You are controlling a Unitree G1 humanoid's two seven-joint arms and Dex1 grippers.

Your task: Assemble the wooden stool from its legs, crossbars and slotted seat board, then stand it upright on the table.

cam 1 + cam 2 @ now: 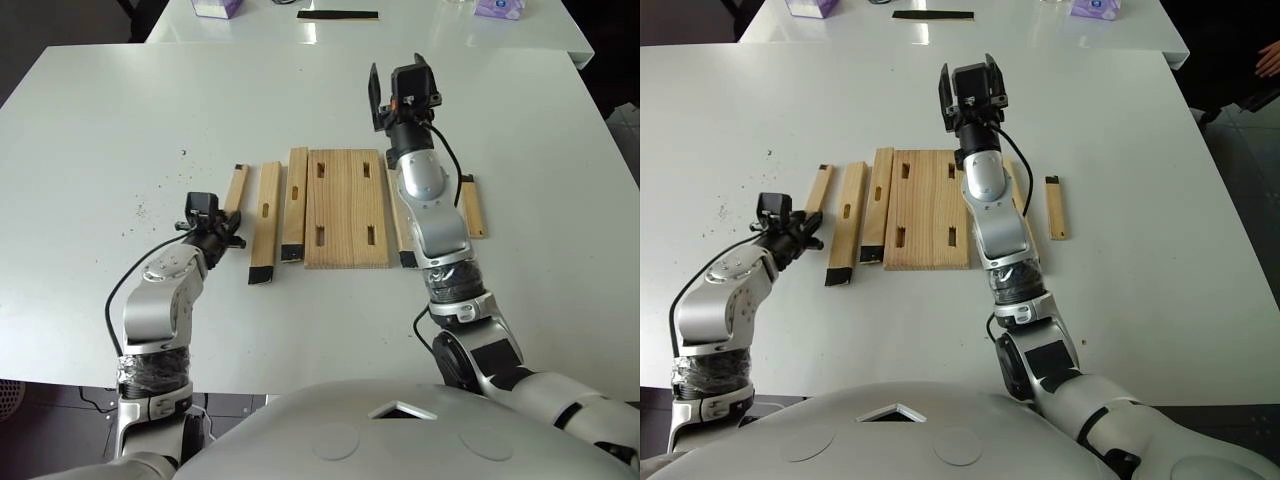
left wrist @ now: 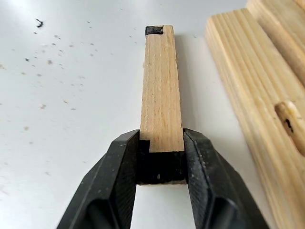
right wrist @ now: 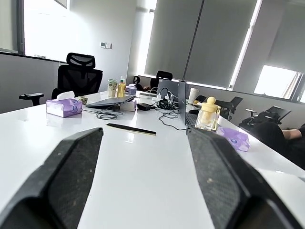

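Pale, straight-grained wood pieces lie flat on a glossy white counter (image 1: pixel 120 120), side by side w/ their long sides roughly parallel. The seat board (image 1: pixel 346 208) is a broad rectangle w/ four narrow slots cut through it, two near the far edge and two near the near edge. Left of it lie three sticks:
- a short crossbar (image 1: pixel 236 190), outermost
- a slotted leg (image 1: pixel 267 222) w/ a black near end
- a second leg (image 1: pixel 294 203), just beside the board, also black-tipped

On the board's right, a third leg (image 1: pixel 405 255) is partly hidden under the right arm. Another crossbar (image 1: pixel 472 205) lies apart, further right.

The left gripper (image 2: pixel 161 157) sits low at the counter. Its black ribbed fingers (image 2: pixel 121 162) are narrowed onto the near end of the short crossbar, pinching both side faces. That bar has a dark notch at each end and rests flat on the counter. Dark specks (image 1: pixel 145 210) are scattered on the counter left of it.

The right gripper (image 1: pixel 400 85) is raised beyond the board's far edge. Its fingers (image 3: pixel 76 176) are spread wide w/ nothing btwn them and touch no piece.
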